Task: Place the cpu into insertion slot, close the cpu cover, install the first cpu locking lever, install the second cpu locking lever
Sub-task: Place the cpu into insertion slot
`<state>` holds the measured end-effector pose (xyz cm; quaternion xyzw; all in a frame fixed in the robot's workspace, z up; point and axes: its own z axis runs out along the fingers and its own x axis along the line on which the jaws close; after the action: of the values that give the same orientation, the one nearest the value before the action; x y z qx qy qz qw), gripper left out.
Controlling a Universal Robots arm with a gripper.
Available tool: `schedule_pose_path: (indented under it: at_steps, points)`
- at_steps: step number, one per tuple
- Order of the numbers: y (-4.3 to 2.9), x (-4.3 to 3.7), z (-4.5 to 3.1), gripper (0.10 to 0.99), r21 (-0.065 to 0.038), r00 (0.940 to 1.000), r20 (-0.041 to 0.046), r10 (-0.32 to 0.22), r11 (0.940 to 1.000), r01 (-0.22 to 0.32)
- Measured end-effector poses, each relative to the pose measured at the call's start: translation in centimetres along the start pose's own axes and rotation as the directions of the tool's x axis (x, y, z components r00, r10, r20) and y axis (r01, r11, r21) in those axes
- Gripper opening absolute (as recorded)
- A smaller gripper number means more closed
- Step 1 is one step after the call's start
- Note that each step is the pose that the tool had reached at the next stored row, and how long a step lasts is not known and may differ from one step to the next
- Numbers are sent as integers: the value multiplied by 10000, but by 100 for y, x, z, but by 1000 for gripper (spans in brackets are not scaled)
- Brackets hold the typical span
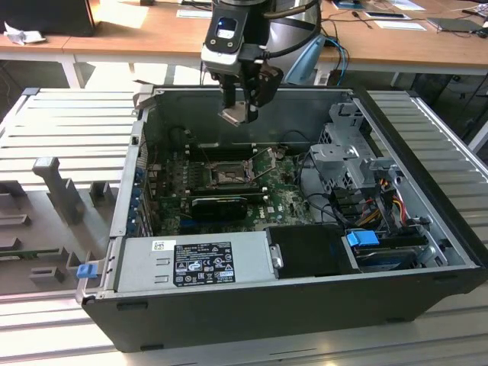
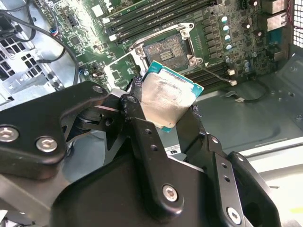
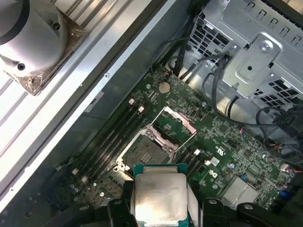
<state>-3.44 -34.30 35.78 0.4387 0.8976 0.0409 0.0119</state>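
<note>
Jaws clamped on chip [image 1: 235, 114] | held in air, 12 o'clock of socket [image 1: 229, 177] in exterior view | cover [image 3: 179, 118] raised

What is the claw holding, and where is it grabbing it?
The claw holds the square silver chip, pinched by two opposite sides.

Exterior view: off the arm, raised and well back, looking down into the open computer case [image 1: 305, 305].
First wrist view: on the arm, high over the motherboard [image 3: 227, 142], facing down.
Second wrist view: on the arm, close behind the cpu [image 2: 168, 99], facing down.
Shared: insertion slot [image 1: 229, 177] in all three views.
</note>
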Motion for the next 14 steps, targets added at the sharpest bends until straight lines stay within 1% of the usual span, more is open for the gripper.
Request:
schedule_pose_path:
  at_steps: [4,9,12,14]
  points:
    - [0,0,2,529,-4,9997,19,224,9997,-224]
    - [0,0,5,529,-3,9978,68,663,9978,-663]
    - [-1,0,10,529,1,9959,104,902,9959,-902]
    - [-1,0,14,529,2,9914,151,1300,9915,-1300]
